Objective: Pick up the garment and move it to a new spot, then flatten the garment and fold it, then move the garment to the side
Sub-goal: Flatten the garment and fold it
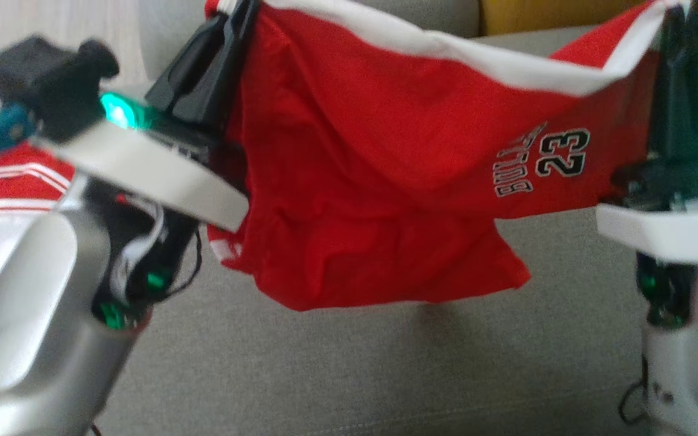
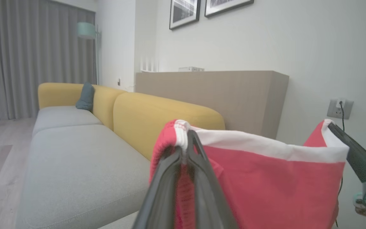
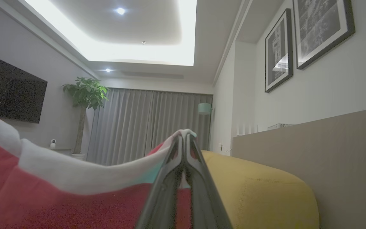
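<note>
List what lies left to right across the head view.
Going rightward: striped red-and-white cloth → left pincer → red garment, strung between both pincers → right pincer.

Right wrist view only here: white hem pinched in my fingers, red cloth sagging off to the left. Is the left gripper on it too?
Observer: Yes. In the head view the left gripper is shut on the other end of the white band of the garment.
Operator: Which way does the print face?
Observer: Toward the head camera. The BULLS 23 print sits near the right gripper, turned sideways.
Operator: Anything else by the sofa?
Observer: A second red and white garment lies at the far left, partly behind the left arm.
</note>
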Controlling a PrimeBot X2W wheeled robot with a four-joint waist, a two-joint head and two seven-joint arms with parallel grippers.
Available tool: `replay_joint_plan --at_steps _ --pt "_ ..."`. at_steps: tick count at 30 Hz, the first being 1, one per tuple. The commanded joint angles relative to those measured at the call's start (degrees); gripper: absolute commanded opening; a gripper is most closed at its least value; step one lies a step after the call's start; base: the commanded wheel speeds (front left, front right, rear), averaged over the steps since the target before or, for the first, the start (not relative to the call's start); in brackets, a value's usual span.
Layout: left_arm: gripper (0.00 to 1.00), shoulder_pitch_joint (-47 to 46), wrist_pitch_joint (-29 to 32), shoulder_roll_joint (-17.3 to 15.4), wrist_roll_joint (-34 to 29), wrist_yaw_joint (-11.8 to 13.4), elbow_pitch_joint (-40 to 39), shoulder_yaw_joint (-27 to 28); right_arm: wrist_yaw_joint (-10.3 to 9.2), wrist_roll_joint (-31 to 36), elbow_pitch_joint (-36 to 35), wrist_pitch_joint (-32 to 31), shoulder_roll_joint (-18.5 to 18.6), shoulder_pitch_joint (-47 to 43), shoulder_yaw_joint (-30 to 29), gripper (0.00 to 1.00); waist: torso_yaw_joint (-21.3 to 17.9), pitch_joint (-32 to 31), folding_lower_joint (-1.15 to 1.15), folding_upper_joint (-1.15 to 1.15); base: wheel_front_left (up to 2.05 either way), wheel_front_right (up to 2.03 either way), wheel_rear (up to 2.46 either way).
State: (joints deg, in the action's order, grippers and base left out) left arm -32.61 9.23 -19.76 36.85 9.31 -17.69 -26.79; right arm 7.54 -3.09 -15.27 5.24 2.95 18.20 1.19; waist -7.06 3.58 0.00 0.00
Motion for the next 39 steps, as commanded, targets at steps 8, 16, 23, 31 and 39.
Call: replay_joint_plan --at_steps 8,16,23,31,39 --pt "0.00 -18.88 2.42 -1.63 0.13 -4.49 14.58 3.71 -0.05 1.74 14.46 0.30 -0.07 22.06 1.09 0.00 -0.91 9.89 0.00 0.00 0.00 0.00 0.00" --pt "0.00 -38.51 -4.35 1.01 -4.44 -7.18 31.15 4.51 -0.05 3.24 30.33 6.18 -0.07 44.55 -0.31 0.00 -2.13 17.36 0.00 0.00 0.00 0.00 0.00" --pt "0.00 -46.65 -16.09 3.30 -7.30 -8.42 42.46 5.45 -0.05 1.11 37.52 9.02 -0.07 52.48 0.01 0.00 -2.83 22.93 0.00 0.00 0.00 0.00 0.00" --pt "0.00 -40.70 -22.41 5.29 -5.11 -11.75 51.46 5.55 -0.05 -3.23 37.85 9.73 -0.07 45.07 4.92 0.00 -2.62 27.19 0.00 0.00 0.00 0.00 0.00" --pt "0.00 -26.28 -24.10 5.61 -3.98 -13.31 44.42 6.49 -0.05 -5.78 30.01 9.75 -0.07 30.22 3.93 0.00 -1.36 26.54 0.00 0.00 0.00 0.00 0.00"
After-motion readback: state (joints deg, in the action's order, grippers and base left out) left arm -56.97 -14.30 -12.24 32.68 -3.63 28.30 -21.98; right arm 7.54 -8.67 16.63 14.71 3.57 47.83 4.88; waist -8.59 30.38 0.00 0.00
